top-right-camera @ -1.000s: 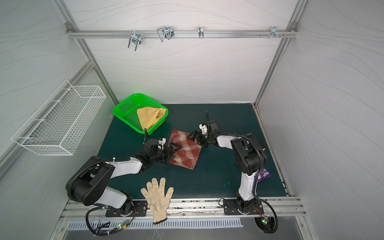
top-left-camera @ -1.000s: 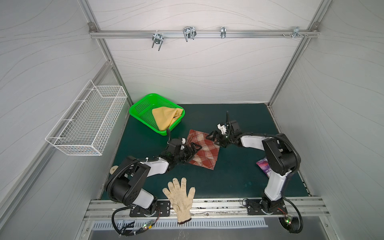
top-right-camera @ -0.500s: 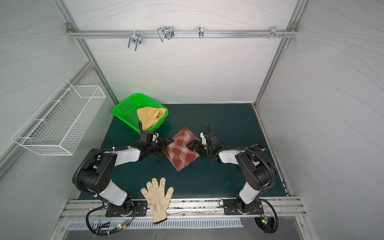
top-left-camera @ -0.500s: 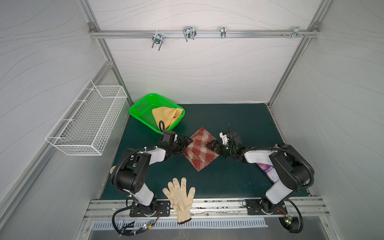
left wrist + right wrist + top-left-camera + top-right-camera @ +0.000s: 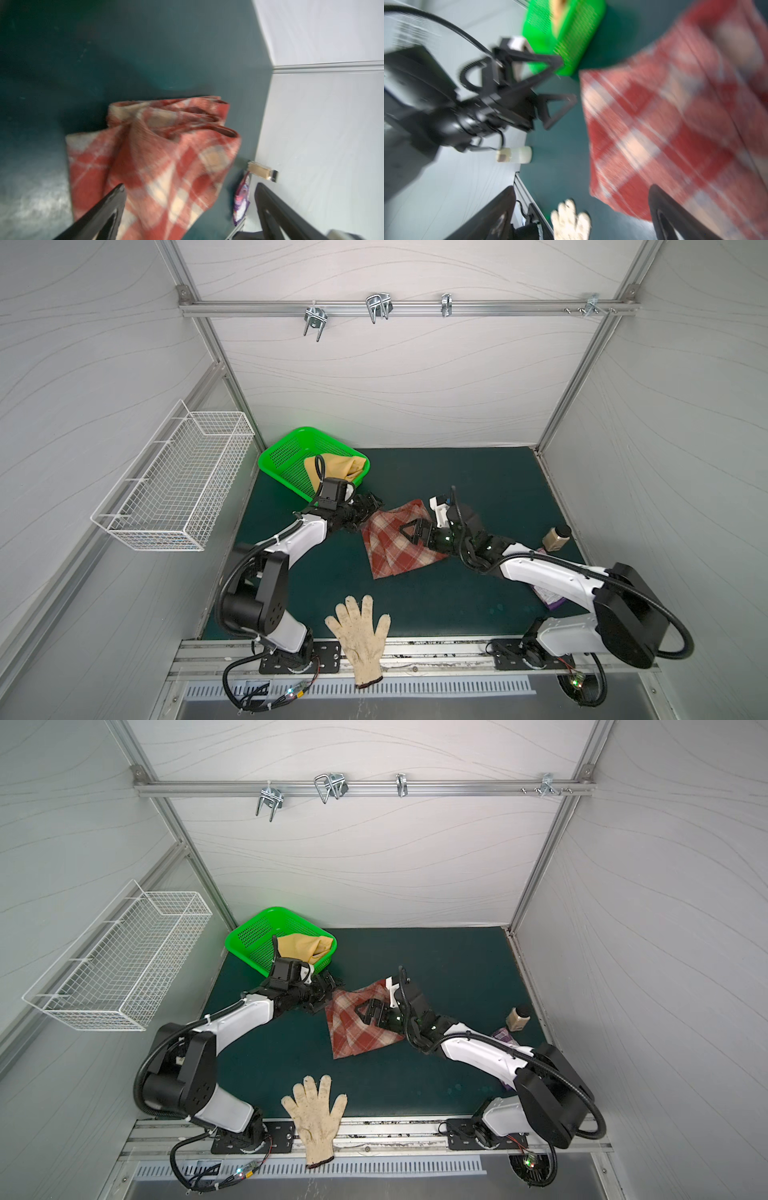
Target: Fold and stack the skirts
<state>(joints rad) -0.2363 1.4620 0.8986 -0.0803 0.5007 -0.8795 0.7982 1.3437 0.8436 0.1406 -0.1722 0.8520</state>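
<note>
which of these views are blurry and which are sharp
Right wrist view: heavy motion smear over the plaid skirt, green basket and glove. Left wrist view: milder blur, the skirt's folds readable. Both top views: sharp, evenly lit, no glare on the dark green mat.

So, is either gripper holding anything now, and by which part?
Nothing is held. The left gripper and the right gripper both stand open, and the plaid skirt lies loose on the mat.
</note>
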